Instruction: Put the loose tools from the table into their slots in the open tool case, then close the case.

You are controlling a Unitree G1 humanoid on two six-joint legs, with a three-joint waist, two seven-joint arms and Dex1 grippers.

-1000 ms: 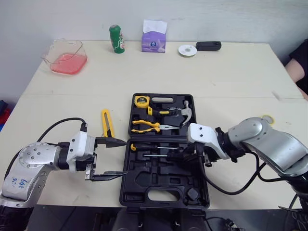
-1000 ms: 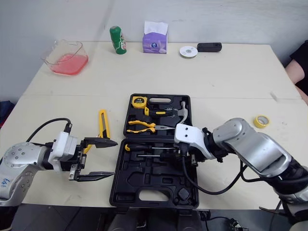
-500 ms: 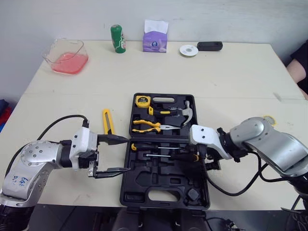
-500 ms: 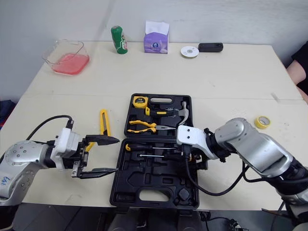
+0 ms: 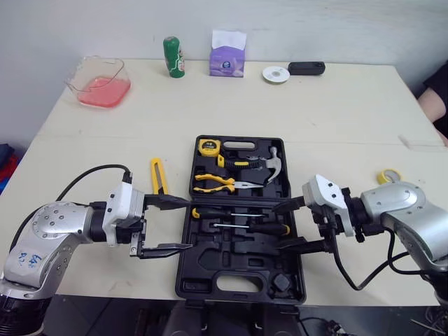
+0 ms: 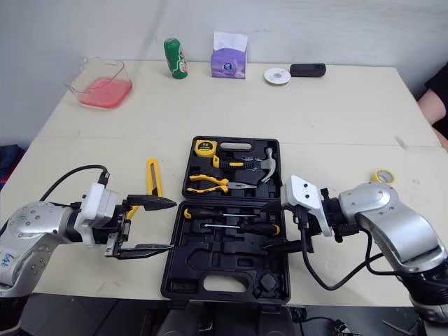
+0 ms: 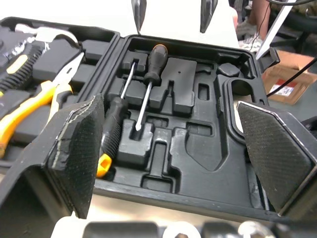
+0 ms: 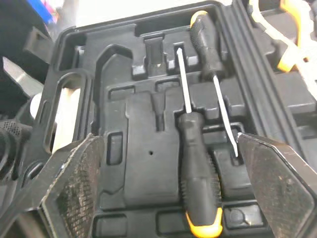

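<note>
While its two fingers stand spread wide with nothing between them, the left gripper [image 5: 187, 224] hangs at the left edge of the case [image 5: 183, 280], its tips reaching just over the rim of the near half. Opposite it, at the case's right edge, the right gripper [image 5: 277, 227] is likewise spread and empty, its tips over the same half.

Left of the case's far half, apart from its wall by a narrow gap, the yellow knife [image 5: 159, 176] lies flat on the table [image 5: 336, 112]. Its long axis runs along the case's left side, away from the robot, and its near end sits just beyond the left gripper's far finger. Which end carries the blade I cannot tell.

Between the two grippers, in the near half, two screwdrivers [image 5: 238, 213] lie side by side across the case, head to tail: one handle toward the case's left side, the other toward its right. Pliers [image 5: 213, 183], hammer [image 5: 264, 164] and tape measure [image 5: 206, 147] sit in the far half. A yellow tape roll [image 5: 387, 175] lies well right of the case.
</note>
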